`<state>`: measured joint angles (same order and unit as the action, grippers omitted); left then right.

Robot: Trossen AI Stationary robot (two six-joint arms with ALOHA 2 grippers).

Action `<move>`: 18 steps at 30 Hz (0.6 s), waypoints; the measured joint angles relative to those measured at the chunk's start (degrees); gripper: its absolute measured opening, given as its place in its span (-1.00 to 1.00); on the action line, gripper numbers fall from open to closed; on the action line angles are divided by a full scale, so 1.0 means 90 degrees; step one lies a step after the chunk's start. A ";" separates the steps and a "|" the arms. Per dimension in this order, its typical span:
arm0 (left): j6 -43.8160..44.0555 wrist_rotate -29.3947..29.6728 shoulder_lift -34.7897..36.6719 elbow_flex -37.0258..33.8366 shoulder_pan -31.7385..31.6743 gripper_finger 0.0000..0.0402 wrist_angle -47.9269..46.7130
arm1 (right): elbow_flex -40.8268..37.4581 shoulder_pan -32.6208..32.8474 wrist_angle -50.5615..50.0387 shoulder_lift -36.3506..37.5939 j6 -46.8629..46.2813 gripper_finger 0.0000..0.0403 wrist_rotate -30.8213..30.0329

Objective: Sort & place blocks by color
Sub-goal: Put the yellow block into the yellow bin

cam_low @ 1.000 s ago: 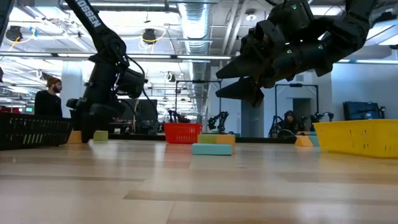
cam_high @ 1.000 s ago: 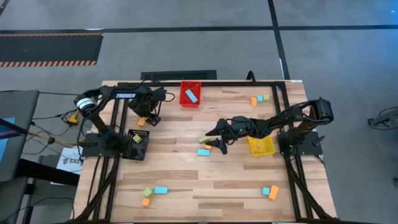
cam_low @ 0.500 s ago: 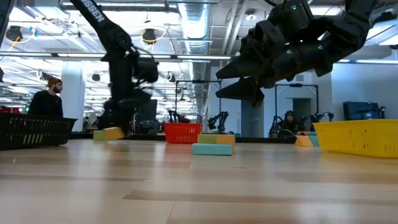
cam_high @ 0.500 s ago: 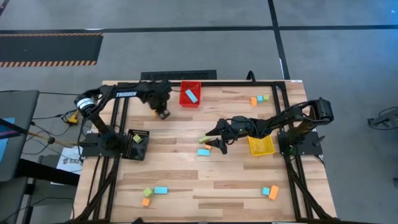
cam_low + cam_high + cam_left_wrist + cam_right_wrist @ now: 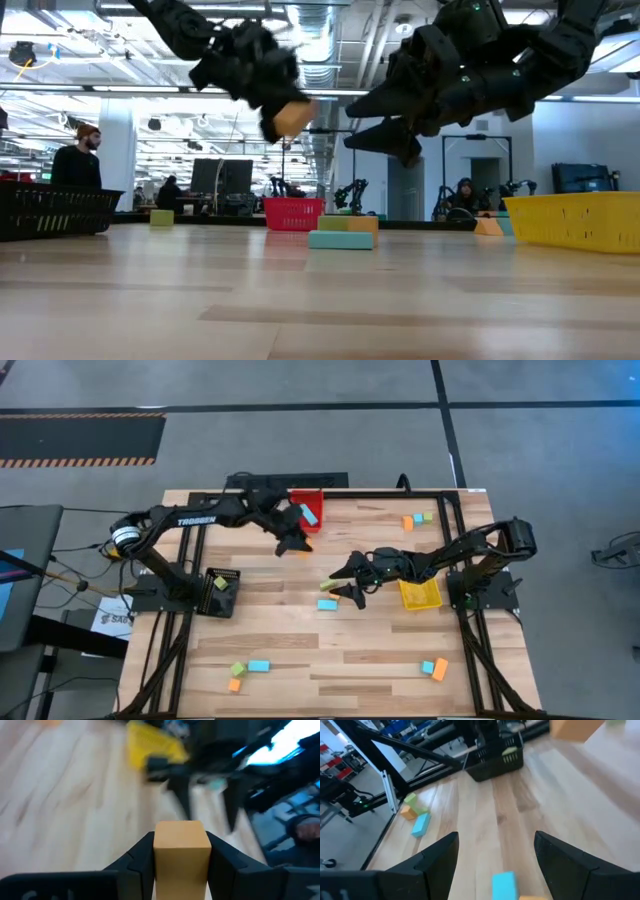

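The left gripper (image 5: pixel 297 544) is up in the air just in front of the red bin (image 5: pixel 309 495), its fingers clamped on an orange block (image 5: pixel 181 845), which sits squarely between them. So the carrying step is under way; blue already lies in the red bin and the black bin (image 5: pixel 222 592) holds something green, so I'd guess this one is bound for the yellow bin (image 5: pixel 420 595) across the table. The next move calls for handing the block to the right gripper (image 5: pixel 352 583), which hangs spread wide and empty over a blue block (image 5: pixel 327 604) beside the yellow bin. Other blocks lie scattered near the table's corners, not yet sorted
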<state>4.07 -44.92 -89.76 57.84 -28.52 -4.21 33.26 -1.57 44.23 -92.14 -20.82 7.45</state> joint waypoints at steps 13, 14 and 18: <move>0.2173 0.1291 0.0289 -0.2258 0.1346 -0.43 0.5102 | 0.0293 0.0598 0.0109 0.0128 0.3108 0.40 -0.0005; 0.2372 0.1427 0.0289 -0.2444 0.1413 -0.42 0.5643 | 0.0330 0.0654 0.0087 0.0151 0.3410 0.40 -0.0011; 0.3111 0.1605 0.0279 -0.3004 0.1532 -0.44 0.7157 | 0.0547 0.0943 0.0154 0.0172 0.4872 0.40 -0.0363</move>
<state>32.07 -30.47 -87.24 30.81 -14.72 60.21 38.18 6.91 45.62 -90.59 23.03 4.19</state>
